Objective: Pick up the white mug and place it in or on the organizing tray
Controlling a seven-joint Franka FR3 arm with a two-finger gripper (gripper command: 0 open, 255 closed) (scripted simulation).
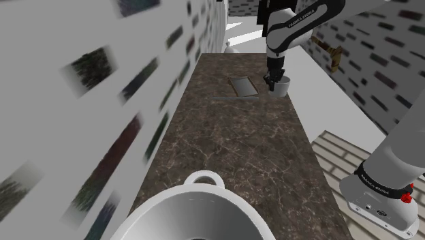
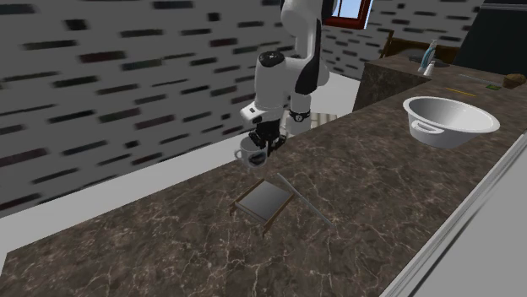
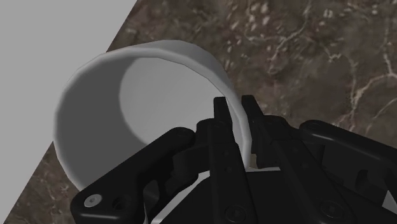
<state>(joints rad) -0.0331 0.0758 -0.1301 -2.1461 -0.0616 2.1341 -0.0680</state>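
Note:
A white mug (image 1: 281, 86) stands at the far right edge of the dark marble counter (image 1: 231, 143) in the shoulder view. My black gripper (image 1: 274, 80) comes down onto it from above. In the wrist view the gripper (image 3: 235, 108) is shut on the mug (image 3: 127, 83): one finger is inside the rim, the other outside, pinching the wall. The organizing tray (image 1: 242, 86) is a flat grey rectangle lying on the counter just left of the mug. In the second exterior view the mug (image 2: 250, 153) hangs under the gripper (image 2: 263, 145), with the tray (image 2: 266, 201) in front of it.
A large white bowl with handles (image 1: 194, 211) sits at the counter's near end and also appears as the bowl (image 2: 448, 118) at the second exterior view's right. A patterned wall (image 1: 102, 102) borders the counter's left side. The robot's base (image 1: 381, 198) stands on its box at lower right.

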